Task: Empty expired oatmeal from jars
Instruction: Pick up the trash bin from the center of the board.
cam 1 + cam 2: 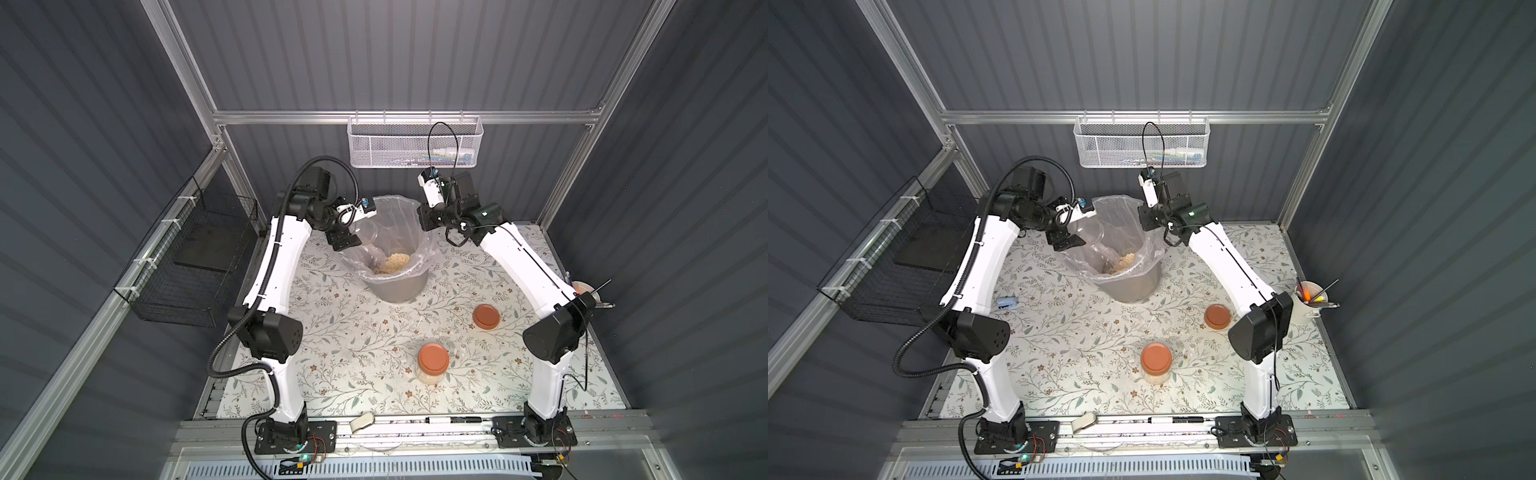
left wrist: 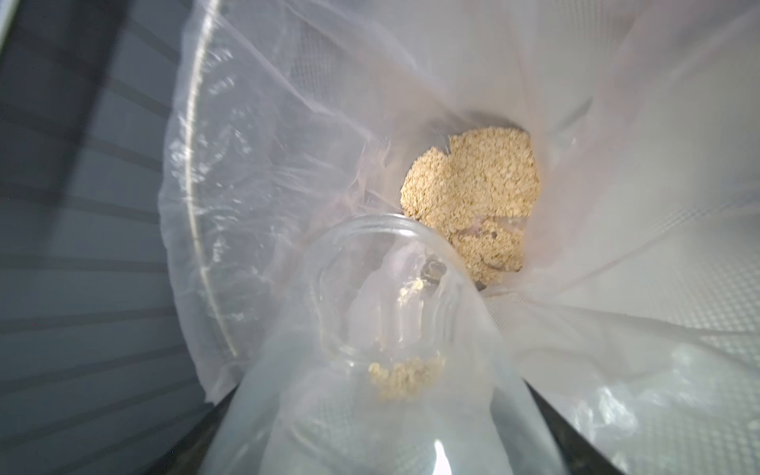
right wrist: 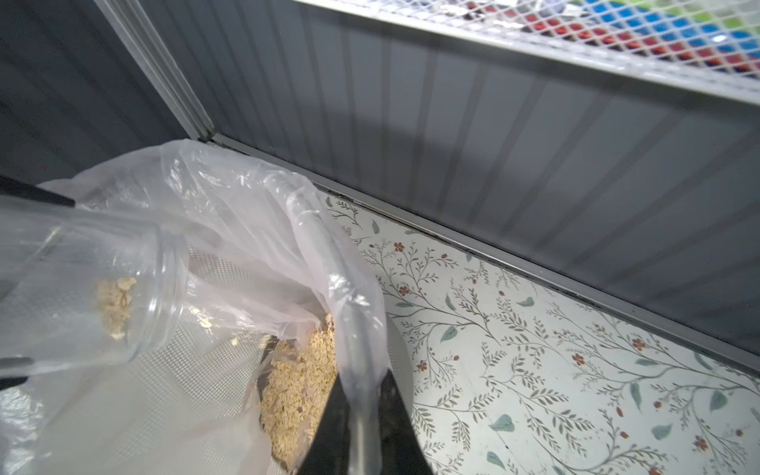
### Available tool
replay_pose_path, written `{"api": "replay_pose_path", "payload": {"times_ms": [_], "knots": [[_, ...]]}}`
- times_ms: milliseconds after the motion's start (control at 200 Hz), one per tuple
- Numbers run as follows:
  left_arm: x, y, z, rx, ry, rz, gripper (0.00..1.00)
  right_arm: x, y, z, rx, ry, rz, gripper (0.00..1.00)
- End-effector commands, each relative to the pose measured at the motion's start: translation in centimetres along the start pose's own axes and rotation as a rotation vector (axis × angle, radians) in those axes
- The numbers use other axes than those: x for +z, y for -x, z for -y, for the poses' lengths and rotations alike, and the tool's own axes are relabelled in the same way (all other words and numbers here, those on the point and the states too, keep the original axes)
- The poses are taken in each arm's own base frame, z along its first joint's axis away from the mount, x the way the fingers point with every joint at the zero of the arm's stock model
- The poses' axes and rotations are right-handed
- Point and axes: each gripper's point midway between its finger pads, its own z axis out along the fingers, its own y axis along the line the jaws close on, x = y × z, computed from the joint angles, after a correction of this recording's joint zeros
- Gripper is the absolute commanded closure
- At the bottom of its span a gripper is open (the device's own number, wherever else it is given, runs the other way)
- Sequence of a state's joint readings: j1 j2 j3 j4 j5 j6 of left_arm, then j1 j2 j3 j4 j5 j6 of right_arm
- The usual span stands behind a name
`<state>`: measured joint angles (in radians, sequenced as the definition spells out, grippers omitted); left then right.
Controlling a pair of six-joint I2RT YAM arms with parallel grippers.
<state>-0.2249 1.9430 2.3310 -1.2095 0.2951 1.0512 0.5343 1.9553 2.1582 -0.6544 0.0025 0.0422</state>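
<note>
Closest to the left wrist camera is the open jar (image 2: 386,349), clear and lidless, clamped at its base in the left gripper (image 1: 356,239), whose dark fingers show on either side of it. The jar is tipped mouth-down over the grey bin (image 1: 409,286), so that its contents slide out under their own weight. Only a small clump of oatmeal (image 2: 407,374) clings inside near the neck. The bulk lies as a pale, grainy heap at the bottom of the bin, on the clear liner (image 2: 288,144). Across the bin, the right gripper (image 3: 364,415) is pinched together on the bin's rim, with the liner caught between its fingers. This grip most likely keeps the light bin and its loose plastic from shifting or folding inward during the pour. Farther out on the flower-patterned table (image 1: 332,332), a loose lid (image 1: 486,316), flat and terracotta-orange, lies by itself near the right arm, well clear of the bin. It is probably the one that belongs to the tipped jar, set aside out of the way. Nearer the front edge stands the second jar (image 1: 432,376), upright and capped with a matching orange lid, with oatmeal visible through its clear wall. It has not yet been emptied. Judging from this, the task is about halfway done. The tipped jar may need a steeper tilt or a shake to release the last flakes.
</note>
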Motion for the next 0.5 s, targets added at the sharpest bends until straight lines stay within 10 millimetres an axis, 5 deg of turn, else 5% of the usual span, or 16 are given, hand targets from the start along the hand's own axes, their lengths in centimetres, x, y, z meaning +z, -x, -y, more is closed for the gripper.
{"api": "replay_pose_path", "payload": {"times_ms": [0,215,330,415,495], "knots": [[-0.9,1.0,-1.3,0.003,0.077,-0.023,1.00,-1.8,1.6,1.7,-0.015,-0.028,0.039,0.97],[0.7,6.6,1.9,0.159,0.059,0.021,1.00,-2.3,1.4,2.1,-0.031,-0.059,0.032,0.97],[1.5,5.7,2.4,0.209,0.056,-0.071,1.00,-2.4,1.5,2.1,-0.027,-0.056,0.036,0.97],[-0.3,7.8,3.0,0.172,0.031,0.039,1.00,-2.2,1.4,2.1,-0.027,-0.056,0.033,0.97],[1.4,7.7,3.3,0.223,0.075,-0.024,1.00,-1.9,1.3,1.9,-0.025,-0.047,0.030,0.97]]}}
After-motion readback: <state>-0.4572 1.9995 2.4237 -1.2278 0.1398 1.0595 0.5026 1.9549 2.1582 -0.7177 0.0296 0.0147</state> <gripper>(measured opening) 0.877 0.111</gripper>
